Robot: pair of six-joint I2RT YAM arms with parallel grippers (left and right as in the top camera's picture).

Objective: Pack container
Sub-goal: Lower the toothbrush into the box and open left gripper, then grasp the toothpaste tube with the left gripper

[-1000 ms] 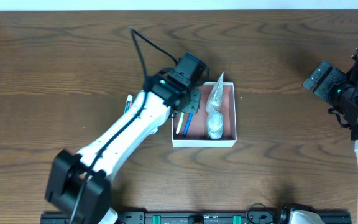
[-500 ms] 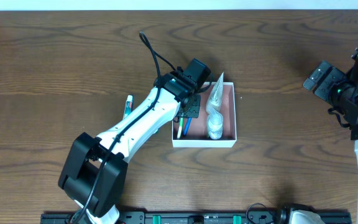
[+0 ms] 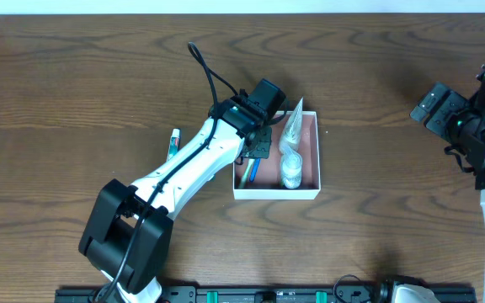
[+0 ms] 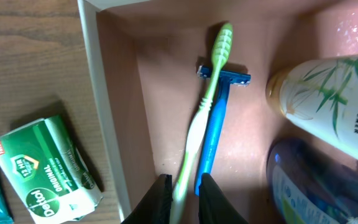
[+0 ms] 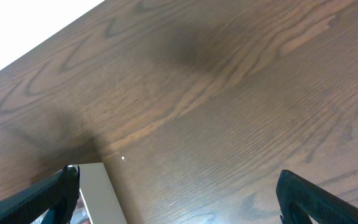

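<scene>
Two left end effector [image 4: 183, 200] fingers [image 4: 161, 198] have just released the toothbrush [image 4: 197, 124] at lower centre, inside the container [image 4: 95, 81]; right end effector [image 5: 182, 196] gapes.

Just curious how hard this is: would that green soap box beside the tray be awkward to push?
Probably not. The soap box lies flat on the table, so it should slide, not roll. Its carton looks glossy, so a grip might slip. Likely stiff and dense if a bar is inside.
</scene>
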